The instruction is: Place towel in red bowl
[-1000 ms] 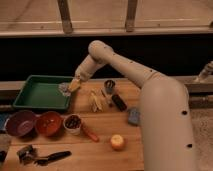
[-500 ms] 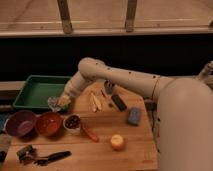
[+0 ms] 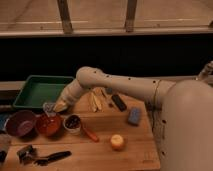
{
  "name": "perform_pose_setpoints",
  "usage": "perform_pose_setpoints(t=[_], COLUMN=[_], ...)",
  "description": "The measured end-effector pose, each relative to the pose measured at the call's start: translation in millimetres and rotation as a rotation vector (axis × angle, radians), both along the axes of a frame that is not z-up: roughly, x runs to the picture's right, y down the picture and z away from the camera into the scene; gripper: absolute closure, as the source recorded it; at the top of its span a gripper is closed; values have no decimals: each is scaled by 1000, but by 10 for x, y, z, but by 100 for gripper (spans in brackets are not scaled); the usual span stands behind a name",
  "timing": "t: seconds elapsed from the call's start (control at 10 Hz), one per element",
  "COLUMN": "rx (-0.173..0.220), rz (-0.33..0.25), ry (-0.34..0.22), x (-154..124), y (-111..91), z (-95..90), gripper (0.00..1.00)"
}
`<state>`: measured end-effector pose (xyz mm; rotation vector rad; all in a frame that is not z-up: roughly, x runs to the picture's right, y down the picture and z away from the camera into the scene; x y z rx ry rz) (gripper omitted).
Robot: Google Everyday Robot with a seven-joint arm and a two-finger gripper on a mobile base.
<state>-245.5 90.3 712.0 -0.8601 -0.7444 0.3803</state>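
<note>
Camera view shows a white robot arm (image 3: 117,85) reaching from the right across a wooden table (image 3: 105,145) toward its left end. The gripper (image 3: 52,107) hangs well above the table's left side, just in front of the green tray (image 3: 35,90) and right above the back rim of the red bowl (image 3: 48,125). It carries a small pale towel (image 3: 50,107), clamped in the claw, which hangs over the bowl's far edge; whether the cloth touches the bowl cannot be told. The red bowl sits in a row along the left front of the table, between a purple bowl (image 3: 20,122) on its left and a small white cup (image 3: 72,123) with dark contents on its right, the three standing just beside one another. An orange carrot-like piece (image 3: 90,134) lies just right of the cup, and a yellowish round fruit (image 3: 117,142) lies farther right, near the front. A blue sponge (image 3: 134,116) rests toward the right side, with a dark bar-shaped object (image 3: 118,102) and some pale strips (image 3: 95,101) behind it, under the arm. A black-handled tool (image 3: 45,158) lies near the front left corner.
</note>
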Motion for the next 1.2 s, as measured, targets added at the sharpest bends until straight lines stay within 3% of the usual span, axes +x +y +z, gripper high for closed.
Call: perform_pose_setpoints(t=[0.3, 0.4, 0.9, 1.1, 1.2], rx=[-41, -65, -148, -156, -157], rz=[-58, -94, -184, -228, -239], ry=[-41, -68, -142, -148, -146], x=[-199, -370, -716, -926, -944], y=[155, 315, 674, 754, 746], z=[38, 24, 136, 269, 308], gripper=[87, 87, 87, 86, 80])
